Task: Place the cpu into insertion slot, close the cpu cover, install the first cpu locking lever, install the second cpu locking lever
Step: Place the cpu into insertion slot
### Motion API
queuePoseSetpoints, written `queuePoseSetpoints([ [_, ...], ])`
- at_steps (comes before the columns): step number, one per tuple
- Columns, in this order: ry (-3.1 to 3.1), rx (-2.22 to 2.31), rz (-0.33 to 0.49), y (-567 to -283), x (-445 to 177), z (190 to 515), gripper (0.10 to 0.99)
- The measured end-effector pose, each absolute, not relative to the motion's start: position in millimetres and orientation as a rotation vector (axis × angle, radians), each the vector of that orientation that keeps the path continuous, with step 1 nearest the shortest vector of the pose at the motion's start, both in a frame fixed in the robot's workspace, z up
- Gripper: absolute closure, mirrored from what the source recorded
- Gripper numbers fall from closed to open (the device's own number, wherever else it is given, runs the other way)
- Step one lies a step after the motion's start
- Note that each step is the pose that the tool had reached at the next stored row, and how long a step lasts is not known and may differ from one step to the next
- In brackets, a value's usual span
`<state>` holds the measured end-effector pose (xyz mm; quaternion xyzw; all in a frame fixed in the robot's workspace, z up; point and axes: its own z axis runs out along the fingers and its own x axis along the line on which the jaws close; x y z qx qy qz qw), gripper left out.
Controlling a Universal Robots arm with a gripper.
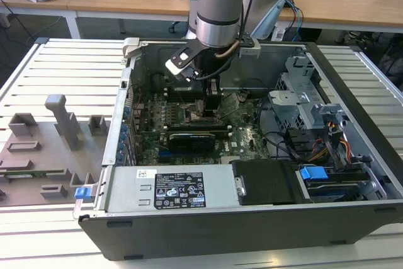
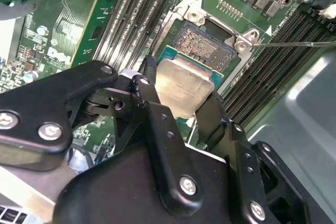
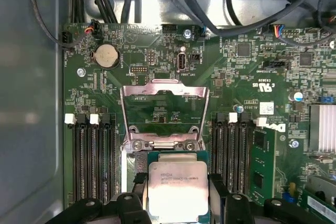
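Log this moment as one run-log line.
gripper: shut on cpu | cpu: held over socket, not seated | cover: open

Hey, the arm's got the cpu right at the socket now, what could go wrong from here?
1. The cpu, clamped in the gripper, covers only part of the socket in the second wrist view, leaving contacts exposed. If it is lowered skewed, it might bend them.
2. The cpu cover stands open just beyond the chip. A drift that way may strike its hinge.
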<state>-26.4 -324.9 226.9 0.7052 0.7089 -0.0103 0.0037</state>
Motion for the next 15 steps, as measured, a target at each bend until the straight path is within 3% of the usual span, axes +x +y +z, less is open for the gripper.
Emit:
queuePoseSetpoints([
  [15, 2.219, 2.214, -0.031, -318, -35, 206, 0.541],
])
